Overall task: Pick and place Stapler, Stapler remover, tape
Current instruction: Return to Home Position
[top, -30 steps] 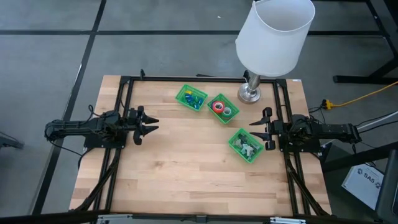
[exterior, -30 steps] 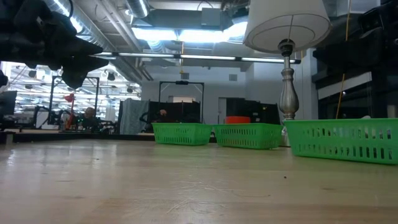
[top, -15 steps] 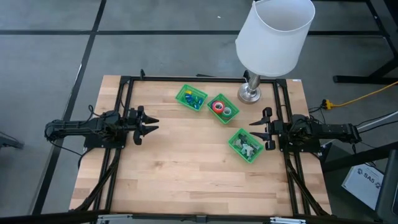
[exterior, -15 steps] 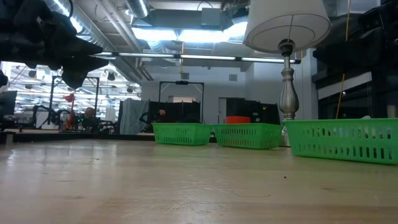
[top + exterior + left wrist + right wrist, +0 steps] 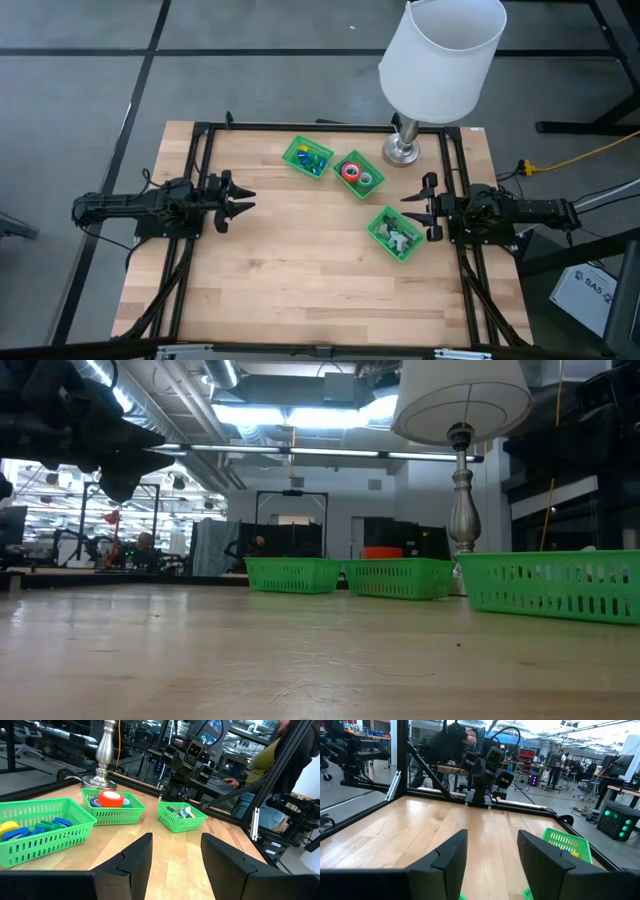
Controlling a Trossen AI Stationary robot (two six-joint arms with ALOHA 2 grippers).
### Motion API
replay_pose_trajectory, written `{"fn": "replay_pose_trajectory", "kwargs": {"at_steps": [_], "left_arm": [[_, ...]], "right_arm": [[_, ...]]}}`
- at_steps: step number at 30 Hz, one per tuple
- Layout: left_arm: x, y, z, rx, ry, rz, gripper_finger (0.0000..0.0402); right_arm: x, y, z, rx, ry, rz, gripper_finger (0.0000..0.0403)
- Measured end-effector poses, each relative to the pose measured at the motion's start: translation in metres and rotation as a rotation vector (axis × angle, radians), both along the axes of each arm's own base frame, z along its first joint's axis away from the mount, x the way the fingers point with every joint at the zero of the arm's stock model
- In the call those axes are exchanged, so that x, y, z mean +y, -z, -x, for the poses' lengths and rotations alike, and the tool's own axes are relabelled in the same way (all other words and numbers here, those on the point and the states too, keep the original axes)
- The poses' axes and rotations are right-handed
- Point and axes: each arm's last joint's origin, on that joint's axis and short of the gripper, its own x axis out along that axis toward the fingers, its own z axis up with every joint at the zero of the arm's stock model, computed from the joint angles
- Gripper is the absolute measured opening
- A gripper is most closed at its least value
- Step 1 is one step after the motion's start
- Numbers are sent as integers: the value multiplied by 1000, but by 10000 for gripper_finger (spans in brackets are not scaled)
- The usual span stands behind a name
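Three green trays stand on the wooden table's far right part. The middle tray [image 5: 358, 174] holds the tape: a red roll [image 5: 111, 798] and other rolls. The far-left tray [image 5: 307, 156] holds small blue, yellow and green pieces [image 5: 30, 827]. The near-right tray [image 5: 395, 233] holds small grey and white pieces [image 5: 181, 812]. Which pieces are the stapler and the stapler remover, I cannot tell. My left gripper [image 5: 240, 200] hangs open above the table's left side, pointing level toward the trays. My right gripper [image 5: 412, 208] hangs open at the right side, just beside the near-right tray.
A lamp with a metal base [image 5: 403, 150] and a white shade [image 5: 445, 55] stands at the far right, behind the trays. A black frame [image 5: 200, 140] runs around the table. The table's near half is bare wood [image 5: 300, 280]. People [image 5: 270, 760] are in the room beyond.
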Motion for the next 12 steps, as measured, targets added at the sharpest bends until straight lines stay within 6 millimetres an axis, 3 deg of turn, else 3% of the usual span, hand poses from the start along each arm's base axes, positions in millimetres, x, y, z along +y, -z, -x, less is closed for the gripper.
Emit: {"fn": "replay_pose_trajectory", "kwargs": {"at_steps": [12], "left_arm": [[0, 0, 0, 0, 0, 0, 164]], "right_arm": [[0, 0, 0, 0, 0, 0, 179]]}}
